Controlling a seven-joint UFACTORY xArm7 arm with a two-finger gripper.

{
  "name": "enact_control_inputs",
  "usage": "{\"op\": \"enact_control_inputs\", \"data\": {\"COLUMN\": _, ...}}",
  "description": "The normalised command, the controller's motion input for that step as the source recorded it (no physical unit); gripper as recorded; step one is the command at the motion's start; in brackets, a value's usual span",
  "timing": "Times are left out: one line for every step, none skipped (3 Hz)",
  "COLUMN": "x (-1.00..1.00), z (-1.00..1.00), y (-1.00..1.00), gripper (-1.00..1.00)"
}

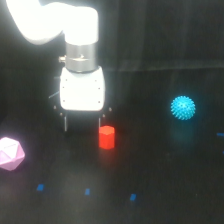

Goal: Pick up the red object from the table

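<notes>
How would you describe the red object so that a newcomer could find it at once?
On the black table, look just below the white gripper, toward the exterior view's right. The red object stands there: a small upright block, unlike the cyan spiky ball and pink faceted polyhedron.

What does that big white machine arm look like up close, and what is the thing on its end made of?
The arm is glossy white with rounded, bulky segments. Below it sits a silver metal ring with a small stud on its side. Under that hangs the gripper: a boxy white housing with rounded corners, ending in thin dark jaws that barely show against the black background. No markings can be made out; the picture is too blurred.
</notes>
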Motion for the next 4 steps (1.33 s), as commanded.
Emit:
{"op": "enact_control_inputs", "data": {"x": -1.00, "z": 0.00, "y": -0.17, "gripper": 0.72}}
{"op": "enact_control_inputs", "data": {"x": 0.43, "z": -0.64, "y": -0.35, "gripper": 1.00}}
{"op": "enact_control_inputs", "data": {"x": -0.93, "z": -0.93, "y": 0.28, "gripper": 0.68}}
{"op": "enact_control_inputs", "data": {"x": -0.68, "z": -0.84, "y": -0.25, "gripper": -0.46}}
